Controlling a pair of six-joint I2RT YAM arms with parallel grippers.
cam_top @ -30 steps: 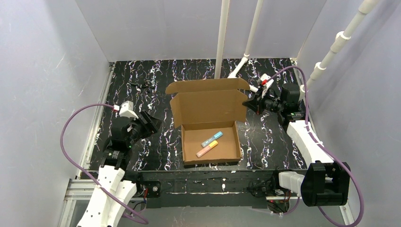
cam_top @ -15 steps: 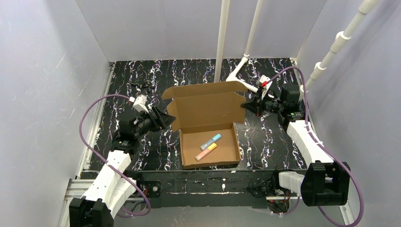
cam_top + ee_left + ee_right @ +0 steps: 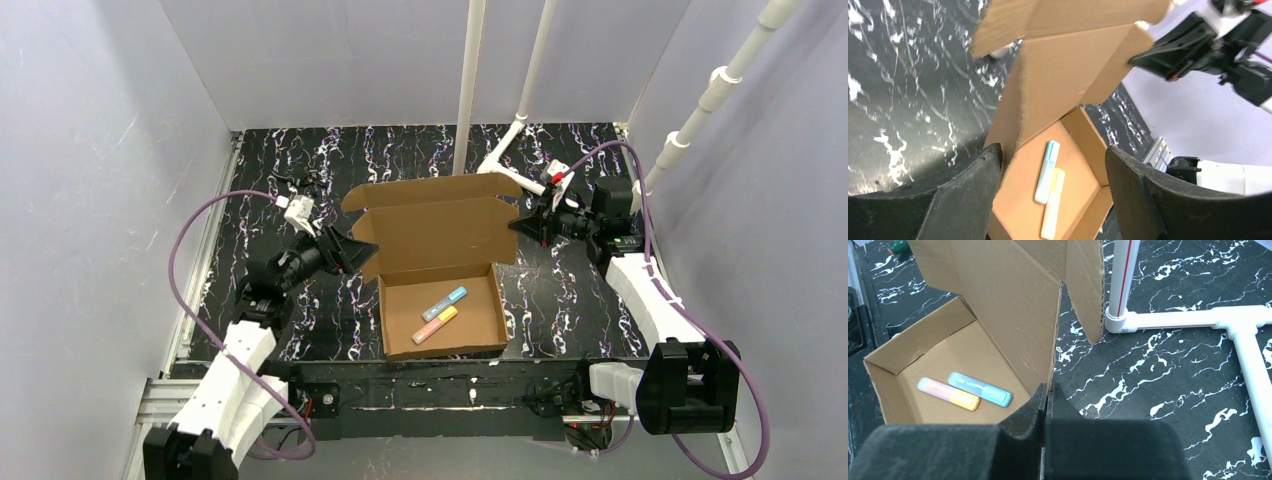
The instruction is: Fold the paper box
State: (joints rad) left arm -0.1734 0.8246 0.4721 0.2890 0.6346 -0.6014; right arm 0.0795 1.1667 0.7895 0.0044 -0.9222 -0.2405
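Box point(image 3: 478, 315) sits mid-way across the desk point(image 3: 560, 290), tray near, lid point(image 3: 440, 225) standing up behind it, running left to right. Left hand point(image 3: 357, 250), jaws wide, points right, just beside the lid's left end. Right hand point(image 3: 522, 226), closed, has its tips at the lid's right edge.

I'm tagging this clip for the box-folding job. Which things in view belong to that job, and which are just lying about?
Job: paper box, lid up; right gripper, shut on the lid's side edge; left gripper, open beside the lid; blue highlighter and yellow-pink highlighter in the tray.
Lying about: white pipe frame; small dark item at the far left, unidentifiable.
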